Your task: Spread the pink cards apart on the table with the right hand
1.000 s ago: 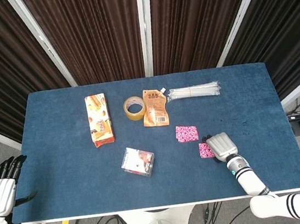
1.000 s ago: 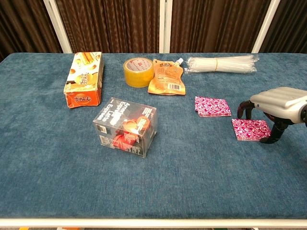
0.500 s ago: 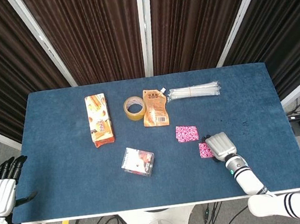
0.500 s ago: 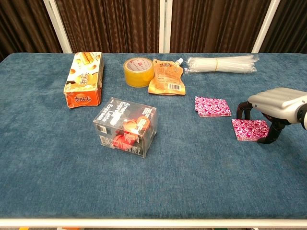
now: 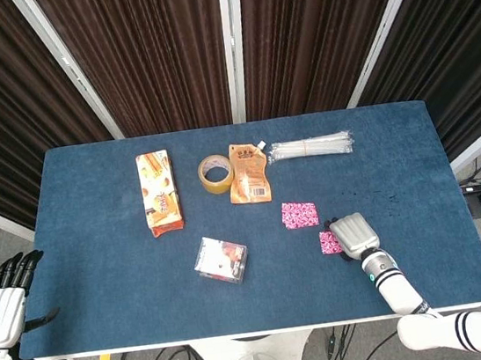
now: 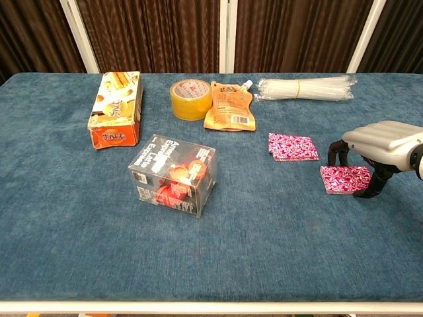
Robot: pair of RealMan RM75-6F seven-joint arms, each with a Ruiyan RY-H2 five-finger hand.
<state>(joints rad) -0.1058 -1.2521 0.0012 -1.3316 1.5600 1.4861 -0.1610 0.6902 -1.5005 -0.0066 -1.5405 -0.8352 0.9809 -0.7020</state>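
Observation:
Two small stacks of pink patterned cards lie right of centre on the blue table [image 5: 103, 278]. The farther stack [image 5: 299, 214] [image 6: 292, 146] lies flat and untouched. My right hand [image 5: 355, 234] [image 6: 383, 142] arches over the nearer stack [image 5: 328, 242] [image 6: 344, 178]. A finger stands at that stack's back left edge and the thumb at its front right edge, pinching it. The stack's right part is hidden under the hand in the head view. My left hand [image 5: 4, 300] hangs off the table's front left corner, fingers apart and holding nothing.
A clear plastic box [image 5: 221, 260] [image 6: 173, 174] sits near the front middle. An orange snack box [image 5: 159, 204], a tape roll [image 5: 216, 173], an orange pouch [image 5: 248, 173] and a bag of clear straws [image 5: 311, 147] lie along the back half.
My right hand's finger has drawn in toward the nearer stack's back left edge, tightening on it. The stack has barely shifted. The left hand has not moved.

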